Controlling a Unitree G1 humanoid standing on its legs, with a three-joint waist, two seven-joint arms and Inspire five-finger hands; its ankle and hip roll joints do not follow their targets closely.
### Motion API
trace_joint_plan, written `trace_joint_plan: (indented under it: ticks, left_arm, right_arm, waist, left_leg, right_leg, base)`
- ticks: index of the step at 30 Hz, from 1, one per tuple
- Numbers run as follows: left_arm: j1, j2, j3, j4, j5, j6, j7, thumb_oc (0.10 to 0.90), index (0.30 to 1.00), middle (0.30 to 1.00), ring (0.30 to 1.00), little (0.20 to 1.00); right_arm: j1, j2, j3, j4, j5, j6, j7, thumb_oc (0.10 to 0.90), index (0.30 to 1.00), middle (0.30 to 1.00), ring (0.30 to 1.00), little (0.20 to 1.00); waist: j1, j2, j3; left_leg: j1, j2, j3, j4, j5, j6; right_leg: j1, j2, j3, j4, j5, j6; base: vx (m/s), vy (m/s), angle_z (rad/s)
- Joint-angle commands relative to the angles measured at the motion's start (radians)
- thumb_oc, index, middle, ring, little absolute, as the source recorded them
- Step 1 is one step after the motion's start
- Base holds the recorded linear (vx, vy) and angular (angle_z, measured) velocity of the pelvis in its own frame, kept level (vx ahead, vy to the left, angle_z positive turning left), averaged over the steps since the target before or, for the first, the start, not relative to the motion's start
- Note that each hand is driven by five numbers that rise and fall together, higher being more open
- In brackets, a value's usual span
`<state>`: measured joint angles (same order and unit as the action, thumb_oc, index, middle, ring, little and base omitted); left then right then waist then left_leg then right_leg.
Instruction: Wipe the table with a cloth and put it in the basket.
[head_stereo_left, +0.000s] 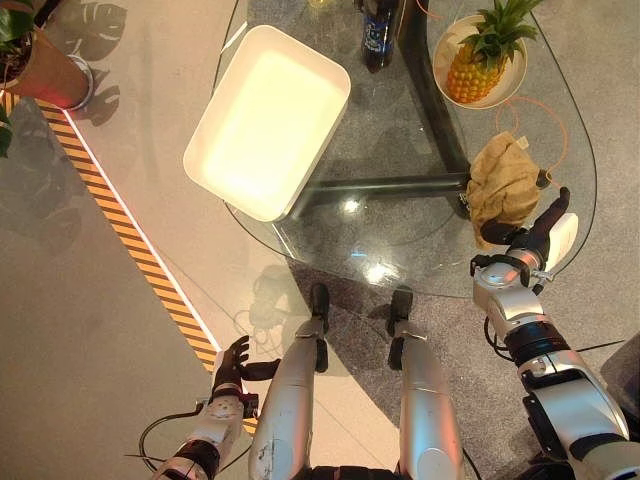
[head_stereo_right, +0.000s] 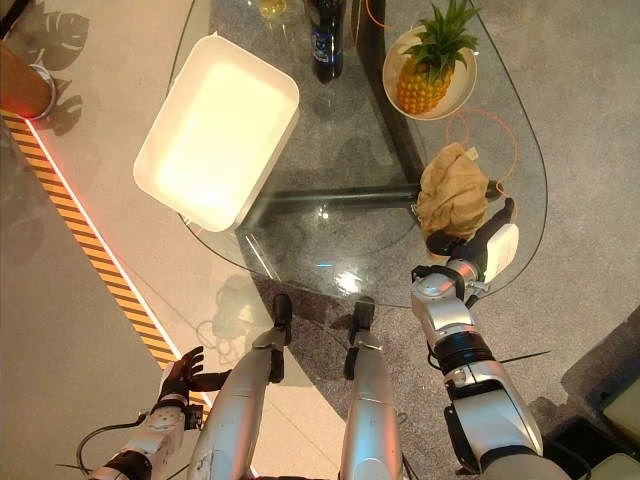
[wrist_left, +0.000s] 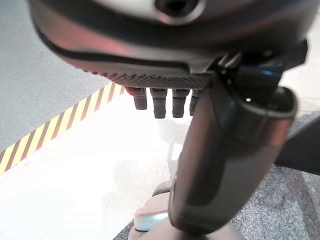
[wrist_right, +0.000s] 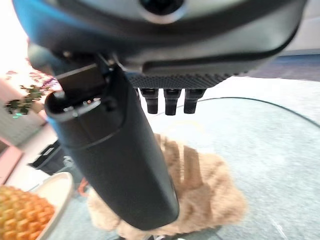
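Observation:
A crumpled tan cloth (head_stereo_left: 505, 175) lies on the right side of the glass table (head_stereo_left: 400, 230), near its front edge. My right hand (head_stereo_left: 530, 235) hovers at the cloth's near edge, open, fingers straight and thumb out, holding nothing. The right wrist view has the cloth (wrist_right: 210, 195) lying just past the thumb. The white rectangular basket (head_stereo_left: 216, 103) sits empty at the table's left end, partly overhanging the edge. My left hand (head_stereo_left: 235, 365) hangs low beside the left leg above the floor, open and idle.
A pineapple (head_stereo_left: 480, 65) in a white bowl (head_stereo_left: 445, 50) stands behind the cloth. A dark bottle (head_stereo_left: 378, 35) is at the table's far middle. On the floor to the left are a potted plant (head_stereo_left: 45, 75) and yellow-black striped tape (head_stereo_left: 130, 240).

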<state>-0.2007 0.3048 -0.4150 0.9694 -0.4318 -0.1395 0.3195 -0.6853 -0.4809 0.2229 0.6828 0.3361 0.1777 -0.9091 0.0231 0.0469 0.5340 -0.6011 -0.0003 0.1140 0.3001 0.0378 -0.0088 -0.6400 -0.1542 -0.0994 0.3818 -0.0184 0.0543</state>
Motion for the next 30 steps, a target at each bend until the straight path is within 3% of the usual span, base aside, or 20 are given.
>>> trace_joint_plan:
  ticks: [1, 15, 21, 27, 28, 29, 30]
  left_arm:
    - [0.059, -0.042, -0.027, -0.022, -0.009, -0.005, 0.016, 0.8, 0.9, 0.9, 0.9, 0.9]
    - [0.065, -0.018, -0.038, -0.056, -0.024, 0.005, 0.024, 0.8, 0.9, 0.9, 0.9, 0.9]
    - [0.068, -0.015, -0.046, -0.055, -0.03, 0.004, 0.023, 0.8, 0.9, 0.9, 0.9, 0.9]
    - [0.062, -0.015, -0.061, -0.064, -0.042, -0.007, 0.021, 0.8, 0.9, 0.9, 0.9, 0.9]
    - [0.072, -0.016, -0.066, -0.063, -0.043, -0.008, 0.021, 0.8, 0.9, 0.9, 0.9, 0.9]
    - [0.059, -0.018, -0.067, -0.065, -0.048, -0.009, 0.025, 0.8, 0.9, 0.9, 0.9, 0.9]
    - [0.066, -0.019, -0.071, -0.064, -0.05, -0.009, 0.025, 0.8, 0.9, 0.9, 0.9, 0.9]
  right_arm:
    - [-0.035, -0.146, -0.007, -0.045, 0.023, -0.066, 0.045, 0.8, 0.9, 0.9, 0.9, 0.9]
    - [-0.139, -0.24, 0.028, -0.005, 0.08, -0.165, 0.207, 0.8, 0.9, 0.9, 0.9, 0.9]
    - [-0.162, -0.252, 0.031, -0.011, 0.084, -0.183, 0.207, 0.8, 0.9, 0.9, 0.9, 0.9]
    - [-0.213, -0.265, 0.026, 0.014, 0.107, -0.16, 0.137, 0.8, 0.9, 0.9, 0.9, 0.9]
    - [-0.207, -0.264, 0.028, 0.019, 0.111, -0.157, 0.13, 0.8, 0.9, 0.9, 0.9, 0.9]
    - [-0.23, -0.267, 0.028, 0.045, 0.126, -0.15, 0.105, 0.8, 0.9, 0.9, 0.9, 0.9]
    - [-0.226, -0.266, 0.031, 0.052, 0.133, -0.148, 0.097, 0.8, 0.9, 0.9, 0.9, 0.9]
  waist:
    - [0.003, 0.017, -0.014]
    - [0.023, 0.027, -0.014]
    - [0.025, 0.03, -0.014]
    - [0.032, 0.04, -0.014]
    - [0.034, 0.042, -0.014]
    - [0.035, 0.044, -0.014]
    - [0.037, 0.046, -0.014]
  left_leg:
    - [-0.042, -0.042, 0.022, 0.115, -0.099, 0.028]
    - [-0.137, -0.043, -0.013, 0.155, -0.094, 0.03]
    - [-0.158, -0.044, -0.02, 0.165, -0.092, 0.028]
    - [-0.202, -0.043, -0.026, 0.19, -0.096, 0.029]
    - [-0.181, -0.043, -0.032, 0.201, -0.128, 0.024]
    - [-0.214, -0.044, -0.026, 0.196, -0.096, 0.03]
    - [-0.194, -0.044, -0.032, 0.206, -0.128, 0.025]
  right_leg:
    - [-0.024, 0.063, -0.053, 0.03, -0.004, -0.034]
    - [-0.129, 0.062, -0.061, 0.087, -0.005, -0.042]
    - [-0.151, 0.062, -0.06, 0.101, -0.008, -0.044]
    - [-0.197, 0.058, -0.063, 0.131, -0.014, -0.047]
    - [-0.18, 0.061, -0.055, 0.147, -0.044, -0.038]
    - [-0.21, 0.057, -0.063, 0.139, -0.014, -0.048]
    - [-0.195, 0.059, -0.056, 0.155, -0.044, -0.04]
  base:
    - [0.04, 0.001, 0.01]
    - [0.02, -0.01, 0.03]
    - [0.0, 0.0, 0.0]
    - [0.02, -0.001, 0.01]
    - [0.0, 0.0, 0.0]
    - [0.08, 0.009, 0.03]
    - [0.0, 0.0, 0.0]
